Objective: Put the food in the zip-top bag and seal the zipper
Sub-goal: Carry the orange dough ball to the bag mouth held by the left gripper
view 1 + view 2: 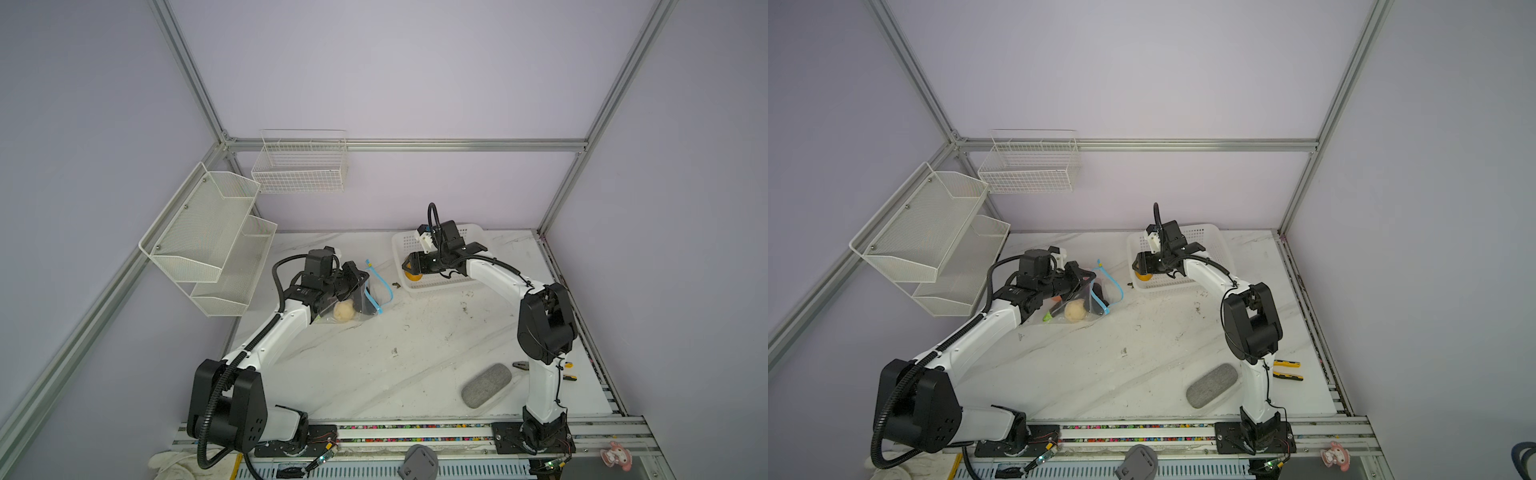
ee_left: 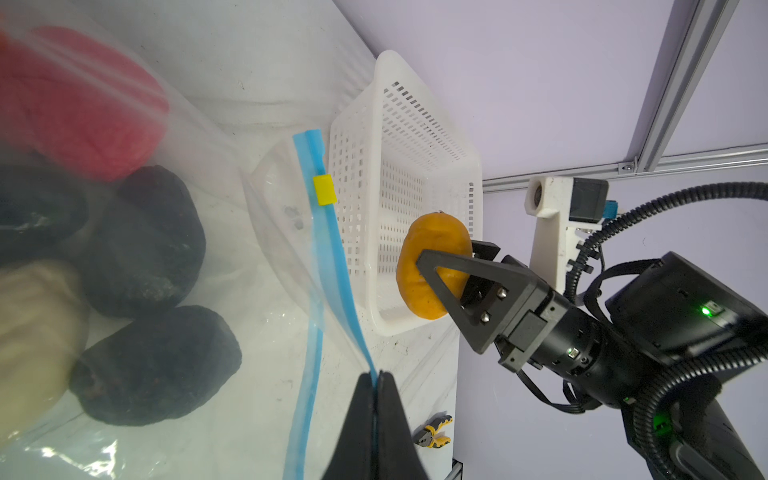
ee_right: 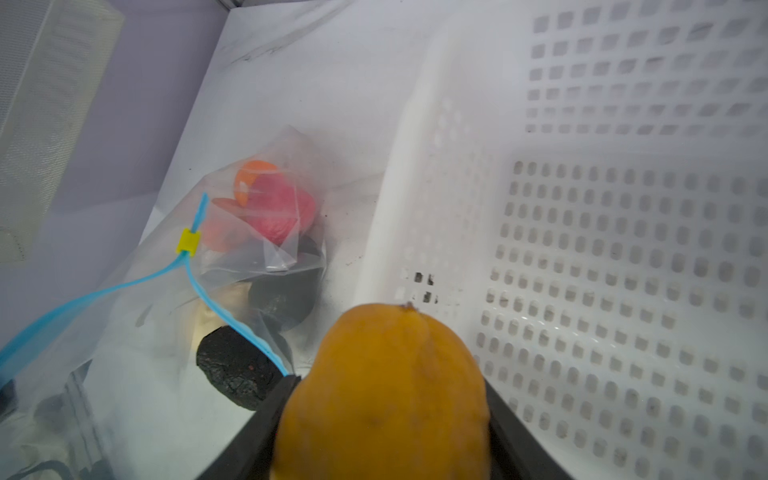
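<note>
Left wrist view, left hand [image 2: 376, 377] pinching zipper [image 2: 332, 245], right hand [image 2: 446, 254] gripping yellow-brown fruit [image 2: 432, 230]

In both top views you are looking down from high at the front, taking in the whole table [image 1: 415, 353]. From the left wrist you are peering close across the zip-top bag [image 2: 274, 249] toward the white basket [image 2: 386, 124]; the right wrist is sharing both, from just above the basket.

Robot lab cell: aluminium frame [image 1: 407, 145] around marble-look table [image 1: 374, 374].
</note>
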